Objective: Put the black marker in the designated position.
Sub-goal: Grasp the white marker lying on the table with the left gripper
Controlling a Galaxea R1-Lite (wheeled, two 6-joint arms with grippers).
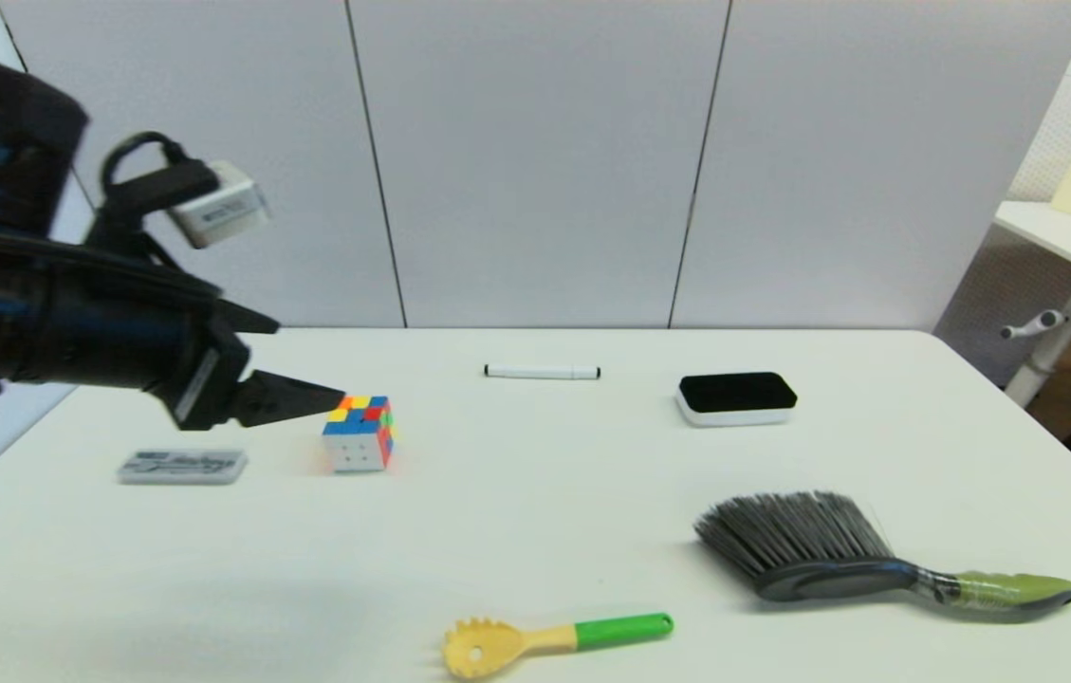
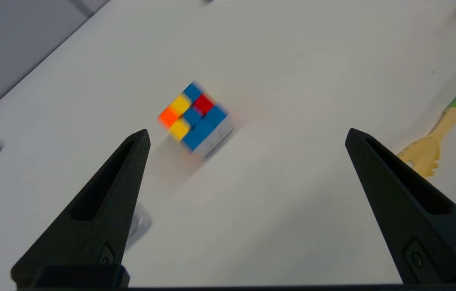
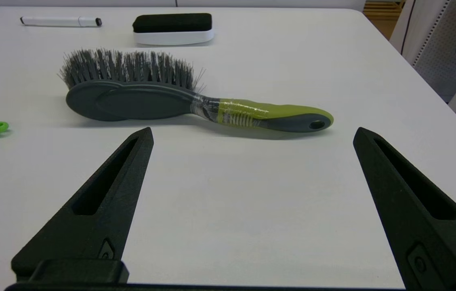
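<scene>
The black marker point(image 1: 542, 372), a slim white barrel with black ends, lies flat near the table's far edge at the middle; the right wrist view also shows the marker point(image 3: 60, 21) far off. My left gripper point(image 1: 331, 396) hovers open and empty over the table's left part, its tips beside a colourful cube point(image 2: 195, 121), well left of the marker. The right gripper point(image 3: 253, 129) is open and empty, low over the near right part of the table; the head view does not show it. No mark on the bare white tabletop shows the designated position.
A white eraser block with a black top point(image 1: 736, 397) sits right of the marker. A grey brush with a green handle point(image 1: 839, 555) lies near right. A yellow pasta spoon with a green handle point(image 1: 554, 640) lies at the front. A flat grey packet point(image 1: 182, 466) lies left.
</scene>
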